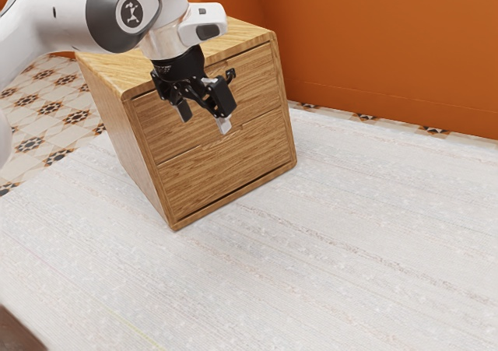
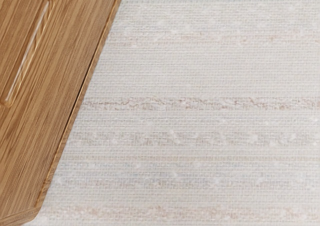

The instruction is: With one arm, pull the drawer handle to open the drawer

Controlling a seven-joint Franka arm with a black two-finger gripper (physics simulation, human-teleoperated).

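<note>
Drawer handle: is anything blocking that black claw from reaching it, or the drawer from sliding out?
Nothing visible does. The open gripper hangs before the wooden cabinet, the drawer handle is uncovered, and nothing lies on the table where the drawer would slide.

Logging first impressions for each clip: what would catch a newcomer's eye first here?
A wooden cabinet with two drawers stands on a pale woven surface before an orange wall. The arm's black end effector hangs open in front of the upper drawer.
</note>
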